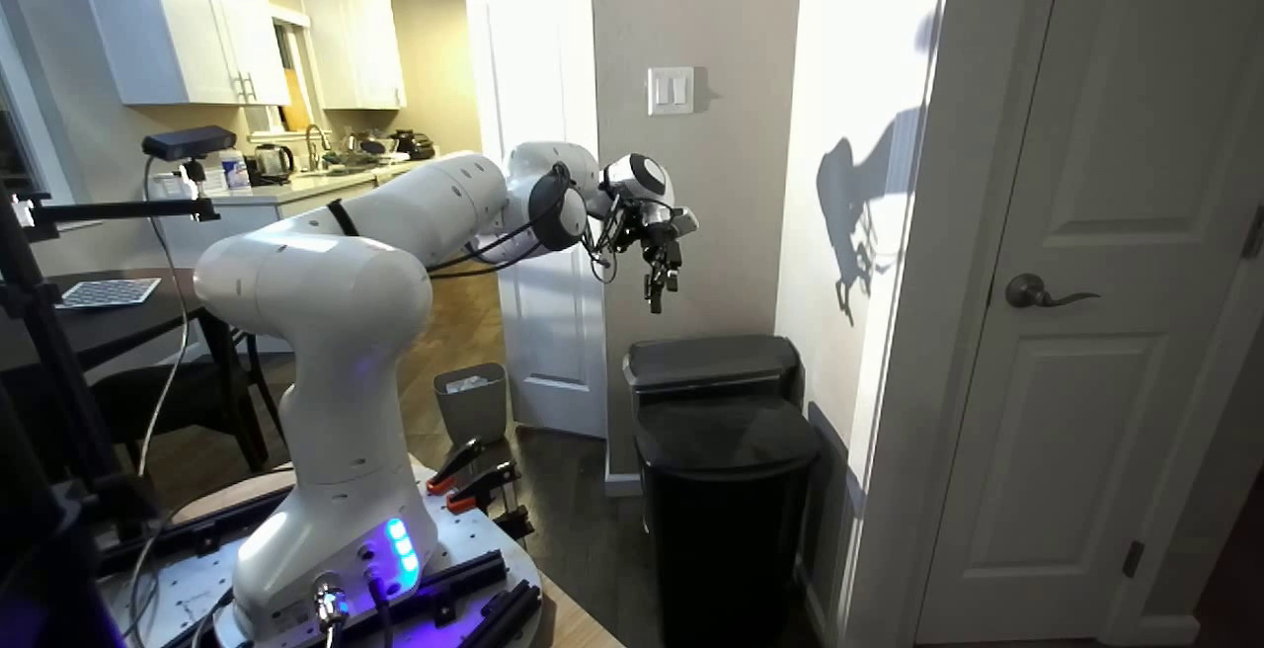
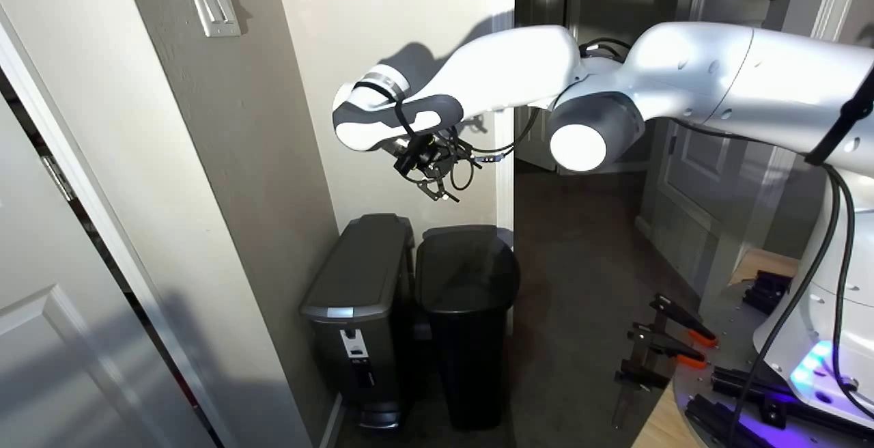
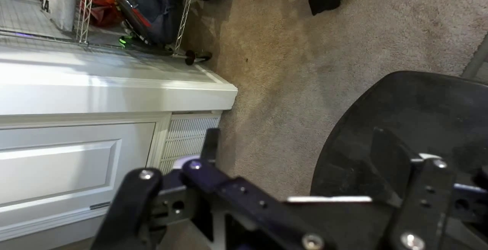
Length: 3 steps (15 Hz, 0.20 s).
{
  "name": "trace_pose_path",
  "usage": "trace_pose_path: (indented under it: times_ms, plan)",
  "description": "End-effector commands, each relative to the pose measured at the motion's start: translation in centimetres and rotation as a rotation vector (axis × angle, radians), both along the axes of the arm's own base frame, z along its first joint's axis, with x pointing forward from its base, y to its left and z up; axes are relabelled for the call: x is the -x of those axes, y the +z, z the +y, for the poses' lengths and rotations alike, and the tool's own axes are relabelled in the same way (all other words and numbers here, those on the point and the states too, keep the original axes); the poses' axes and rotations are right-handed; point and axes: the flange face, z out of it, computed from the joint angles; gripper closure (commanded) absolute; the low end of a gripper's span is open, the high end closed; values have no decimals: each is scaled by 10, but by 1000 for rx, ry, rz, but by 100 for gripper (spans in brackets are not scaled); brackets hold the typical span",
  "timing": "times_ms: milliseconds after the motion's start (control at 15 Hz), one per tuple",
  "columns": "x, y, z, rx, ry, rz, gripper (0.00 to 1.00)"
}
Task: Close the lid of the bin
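Note:
The tall black bin point(image 1: 726, 549) stands in the corner and also shows in an exterior view point(image 2: 471, 366). Its black lid point(image 1: 726, 431), with rounded corners, lies flat across the bin's top in both exterior views point(image 2: 468, 267). In the wrist view the lid point(image 3: 419, 105) fills the right side, partly behind a finger. My gripper point(image 1: 663, 294) points down above the bins, with a clear gap over the lid; an exterior view shows it too point(image 2: 440, 194). In the wrist view the gripper's fingers point(image 3: 296, 135) are wide apart with nothing between them.
A dark grey step bin point(image 2: 362, 263) stands right beside the black bin. A wall with a light switch point(image 1: 671, 91) rises behind them. A small grey wastebasket point(image 1: 471, 403) stands near the white door point(image 1: 553, 332). Clamps point(image 2: 666, 342) stick out from the robot's table.

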Motion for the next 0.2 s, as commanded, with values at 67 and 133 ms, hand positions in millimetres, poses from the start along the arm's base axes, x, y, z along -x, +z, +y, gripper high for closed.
trace_pose_path:
  times_ms: [67, 133]
  plan:
    - [0, 0, 0, -3, 3, 2, 0]
    - [0, 0, 1, -4, 3, 2, 0]
